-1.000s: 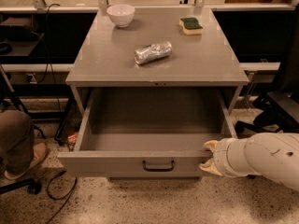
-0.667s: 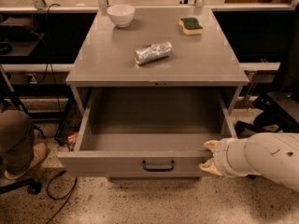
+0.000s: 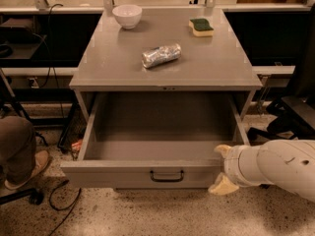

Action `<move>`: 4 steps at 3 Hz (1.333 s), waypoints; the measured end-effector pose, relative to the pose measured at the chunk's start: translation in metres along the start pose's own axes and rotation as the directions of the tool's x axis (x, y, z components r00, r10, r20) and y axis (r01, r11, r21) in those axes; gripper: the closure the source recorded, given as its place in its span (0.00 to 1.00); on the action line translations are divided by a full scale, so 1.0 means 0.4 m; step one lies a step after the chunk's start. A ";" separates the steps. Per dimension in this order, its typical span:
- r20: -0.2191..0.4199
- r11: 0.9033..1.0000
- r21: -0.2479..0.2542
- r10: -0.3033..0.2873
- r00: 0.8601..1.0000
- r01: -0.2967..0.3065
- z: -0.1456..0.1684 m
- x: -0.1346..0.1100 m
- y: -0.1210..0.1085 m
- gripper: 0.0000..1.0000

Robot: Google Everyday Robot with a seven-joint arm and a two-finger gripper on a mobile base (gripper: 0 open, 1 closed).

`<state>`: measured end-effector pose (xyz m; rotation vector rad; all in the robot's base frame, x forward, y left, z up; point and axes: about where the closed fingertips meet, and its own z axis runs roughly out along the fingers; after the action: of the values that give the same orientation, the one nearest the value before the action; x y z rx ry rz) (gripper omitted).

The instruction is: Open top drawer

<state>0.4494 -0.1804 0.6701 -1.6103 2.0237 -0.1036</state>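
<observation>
The top drawer (image 3: 123,173) is a wide grey metal drawer under the grey table top. It stands pulled far out, and its inside shows nothing in it. A small black bar handle (image 3: 167,175) sits at the centre of its flat front. My gripper (image 3: 221,168), on a white arm coming in from the right, is at the right end of the drawer front. Its two cream fingertips (image 3: 224,151) stand apart, one at the drawer's top rim and one below the front's bottom edge. It holds nothing.
On the table top (image 3: 216,68) are a white bowl (image 3: 127,15), a green and yellow sponge (image 3: 201,26) and a silver drink can. A person's leg and shoe (image 3: 19,154) are at the left. Cables lie on the speckled floor, and a black chair base (image 3: 285,122) stands at the right.
</observation>
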 end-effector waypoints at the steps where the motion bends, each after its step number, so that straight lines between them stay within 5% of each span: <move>1: -0.018 1.000 -0.013 -0.009 1.000 0.009 0.004 0.001 -0.002 0.00; 2: -0.047 0.998 -0.062 -0.016 0.999 0.013 0.027 0.008 0.006 0.00; 3: -0.073 0.994 -0.111 0.000 0.997 -0.008 0.048 0.026 0.018 0.26; 4: -0.077 0.994 -0.107 0.016 0.997 -0.024 0.041 0.034 0.018 0.48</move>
<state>0.4486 -0.1867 0.6485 -1.6752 2.1357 -0.0496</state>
